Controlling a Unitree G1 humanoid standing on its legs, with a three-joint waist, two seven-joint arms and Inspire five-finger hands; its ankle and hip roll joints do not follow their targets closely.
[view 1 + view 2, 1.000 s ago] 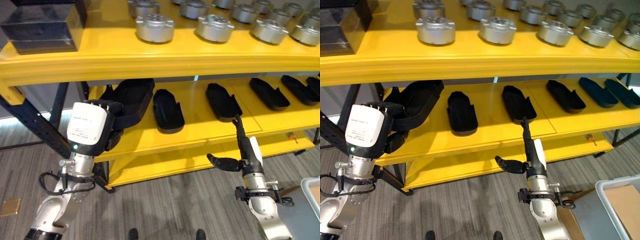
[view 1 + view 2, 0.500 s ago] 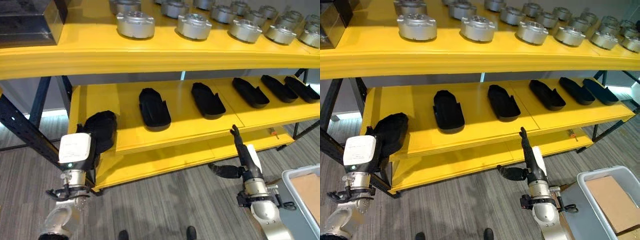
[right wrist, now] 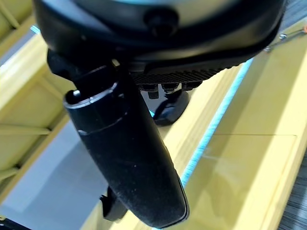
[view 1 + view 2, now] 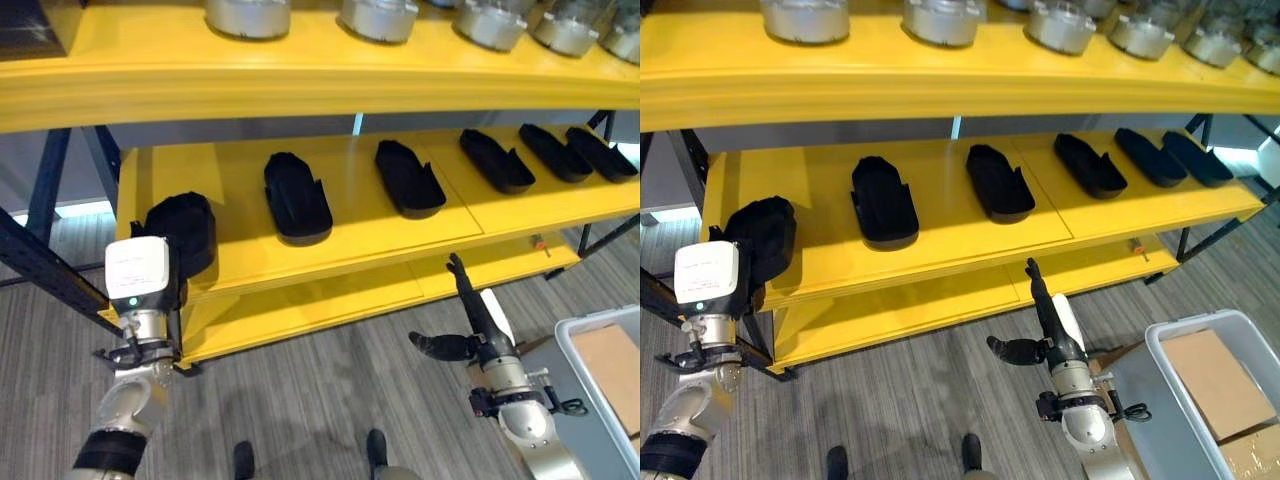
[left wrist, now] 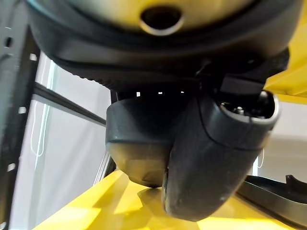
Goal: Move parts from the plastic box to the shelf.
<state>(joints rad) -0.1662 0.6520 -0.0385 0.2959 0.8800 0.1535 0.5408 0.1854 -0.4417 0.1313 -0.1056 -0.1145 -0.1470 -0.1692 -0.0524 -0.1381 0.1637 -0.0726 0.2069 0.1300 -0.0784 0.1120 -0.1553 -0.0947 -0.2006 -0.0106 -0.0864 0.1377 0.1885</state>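
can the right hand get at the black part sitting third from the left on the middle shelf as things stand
Probably yes. The right hand is open and holds nothing, below and in front of the middle shelf's front edge. That black part lies above and beyond it on bare yellow surface, with open gaps on both sides. The arm must still rise and extend.

A three-tier shelf (image 4: 300,85) stands before the robot. Round metal parts (image 4: 940,20) sit in a row along its top tier. On the middle tier (image 4: 940,255) black moulded parts lie side by side from left to right: one at the far left end (image 4: 180,230), held against the left hand (image 4: 165,265) at the tier's front left corner, then one (image 4: 296,197) left of centre, one (image 4: 408,178) at centre, and three more (image 4: 495,160) close together toward the right end. The lowest tier (image 4: 330,300) lies beneath. The right hand (image 4: 470,330) hangs in front of the shelf, below the middle tier's edge. A plastic box (image 4: 1160,400) stands on the floor at the right, with cardboard pieces (image 4: 1215,375) inside.
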